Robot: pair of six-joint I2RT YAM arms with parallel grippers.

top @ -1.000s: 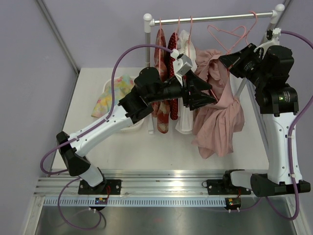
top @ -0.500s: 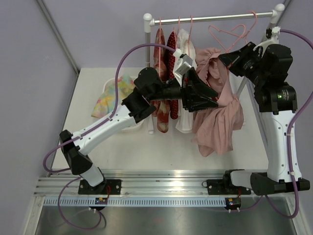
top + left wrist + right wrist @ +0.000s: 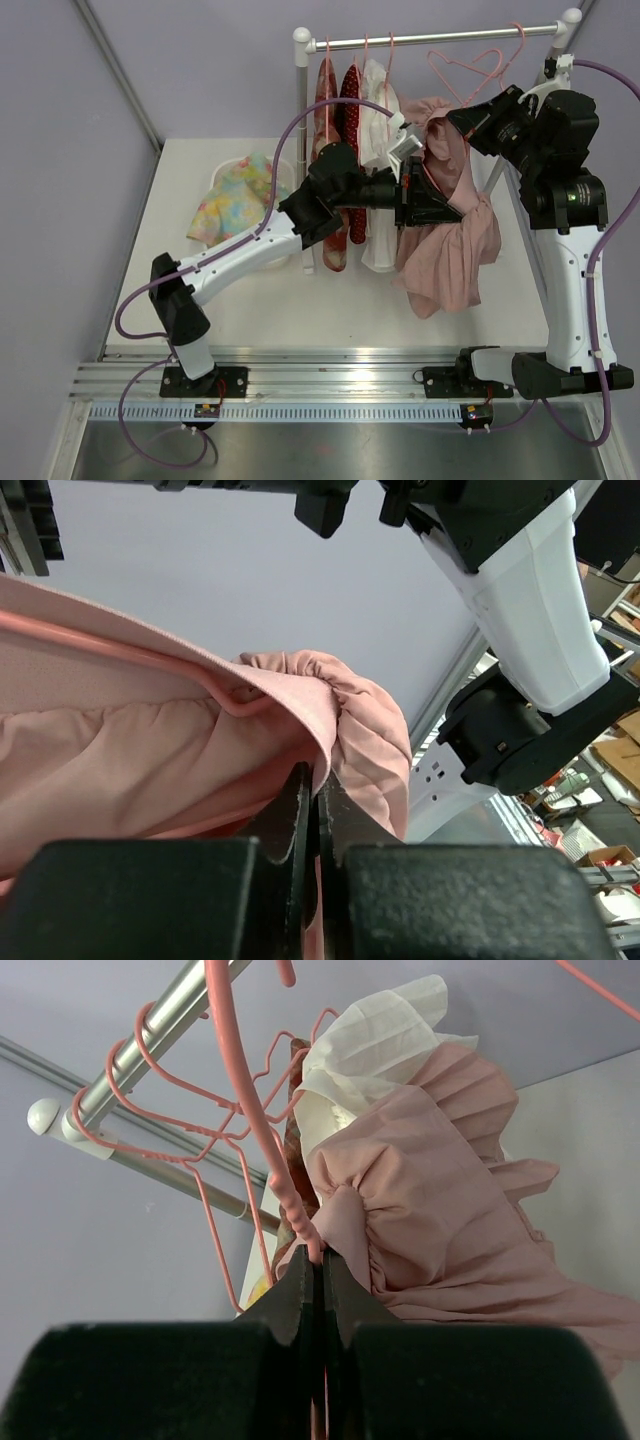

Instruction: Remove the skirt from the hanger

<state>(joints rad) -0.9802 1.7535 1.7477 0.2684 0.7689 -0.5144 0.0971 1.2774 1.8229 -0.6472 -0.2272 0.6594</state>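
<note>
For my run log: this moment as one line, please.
left gripper: shut on pink skirt | right gripper: shut on pink hanger | skirt: not yet off hanger

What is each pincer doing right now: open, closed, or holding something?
The left pincer is closed on the skirt.
The right pincer is closed on the hanger.

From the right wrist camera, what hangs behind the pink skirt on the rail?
A cream garment and a sliver of red patterned cloth hang behind the pink skirt. The skirt covers their lower parts, and the pink hanger crosses in front of them.
</note>
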